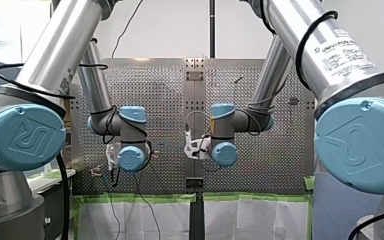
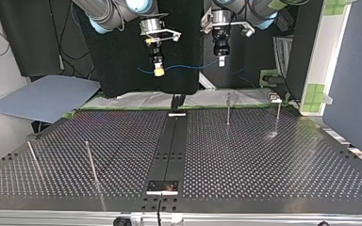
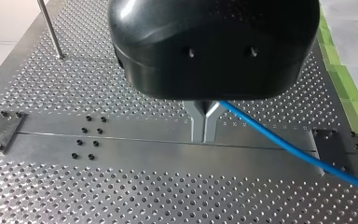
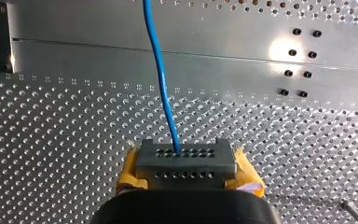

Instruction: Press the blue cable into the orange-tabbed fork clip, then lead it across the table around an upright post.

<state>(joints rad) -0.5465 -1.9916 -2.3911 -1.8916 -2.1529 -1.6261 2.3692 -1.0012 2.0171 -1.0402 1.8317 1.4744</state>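
Both arms hold the blue cable (image 3: 279, 140) strung in the air.
My left gripper (image 3: 204, 135) and my right gripper (image 4: 185, 158) point down, each clamped on it, above the desk's (image 2: 264, 160) arm-side edge.

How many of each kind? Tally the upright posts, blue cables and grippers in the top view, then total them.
Upright posts: 4
Blue cable: 1
Grippers, my right gripper and my left gripper: 2
Total: 7
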